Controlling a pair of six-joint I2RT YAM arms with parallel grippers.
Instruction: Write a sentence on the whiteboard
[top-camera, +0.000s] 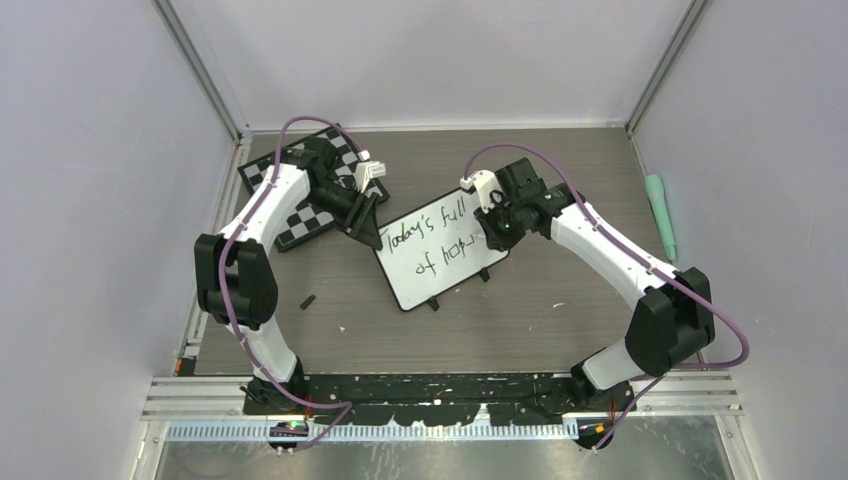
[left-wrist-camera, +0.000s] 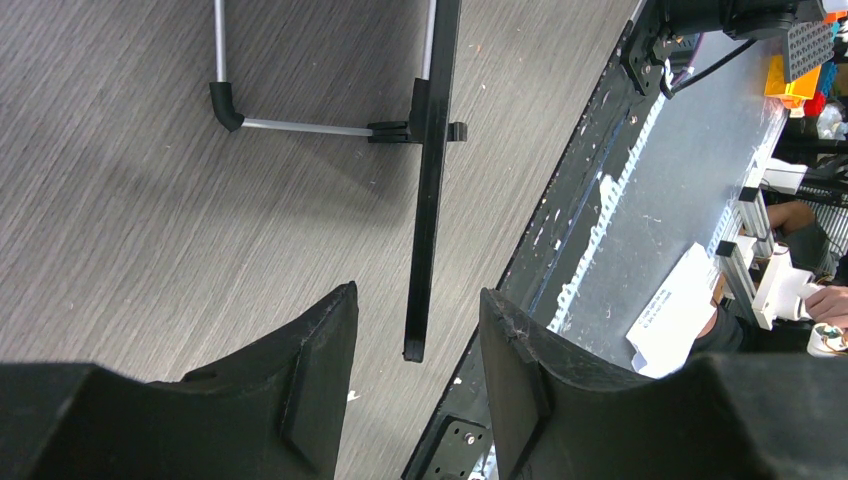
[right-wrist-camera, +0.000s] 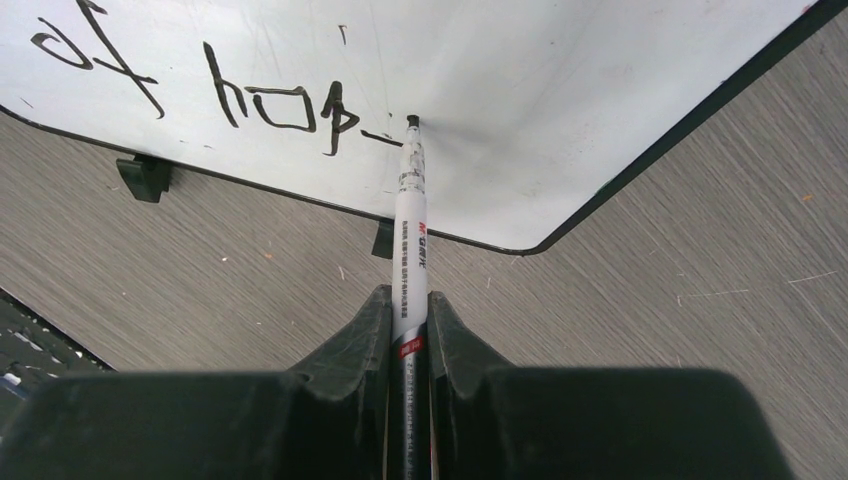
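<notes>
The whiteboard (top-camera: 445, 275) lies tilted at the table's middle. The sentence (top-camera: 440, 235) reads "Today's full" and, below, "of hop" with a short stroke after it. My right gripper (top-camera: 493, 225) is over the board's right side, shut on a white marker (right-wrist-camera: 412, 200). The marker's tip touches the board (right-wrist-camera: 520, 90) just after "hop" (right-wrist-camera: 280, 105). My left gripper (top-camera: 368, 232) is at the board's upper left corner. In the left wrist view it (left-wrist-camera: 415, 295) is open. The board's thin black edge (left-wrist-camera: 430, 180) runs between the fingers without touching them.
A checkered chessboard (top-camera: 310, 205) lies at the back left under my left arm. A green pen-like object (top-camera: 661, 215) lies at the far right. A small black cap (top-camera: 308, 300) lies on the table left of the board. The board's wire foot (left-wrist-camera: 290, 126) shows.
</notes>
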